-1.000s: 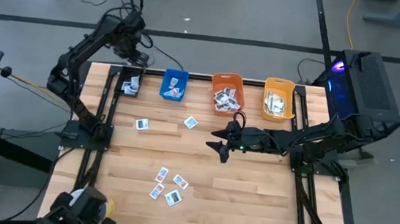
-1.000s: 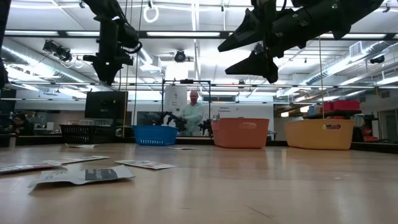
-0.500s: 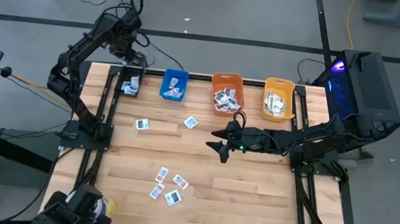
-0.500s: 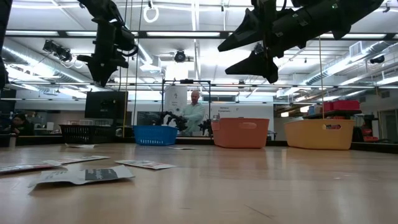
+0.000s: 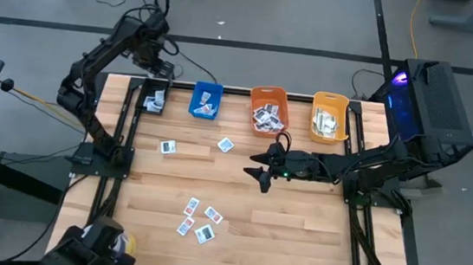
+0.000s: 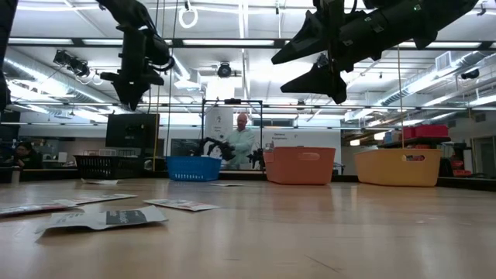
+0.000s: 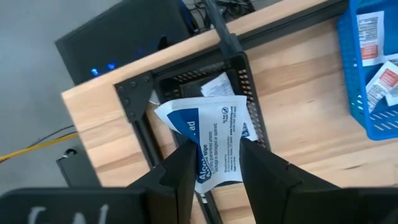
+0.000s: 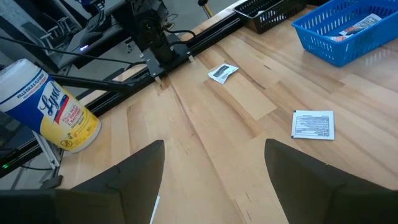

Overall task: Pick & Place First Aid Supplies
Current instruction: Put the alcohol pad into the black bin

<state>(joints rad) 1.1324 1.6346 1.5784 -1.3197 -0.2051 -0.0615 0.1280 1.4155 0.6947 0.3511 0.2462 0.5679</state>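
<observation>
My left gripper hangs over the black mesh bin at the table's far left corner. It is shut on a white packet with blue print. The bin holds at least one more packet. Loose first aid packets lie flat on the wood: one, another, and a cluster nearer the front. My right gripper hovers open above the table's middle with nothing between its fingers. My left gripper pinches the packet's near end between its two fingers, coming from above and pointing steeply down. The packet sticks out below the fingertips, slightly curled, clear of the black bin under it.
A blue bin, an orange bin and a yellow bin stand in a row along the far edge, each with packets inside. A wipes canister stands on the table's near left corner. A person stands behind the table.
</observation>
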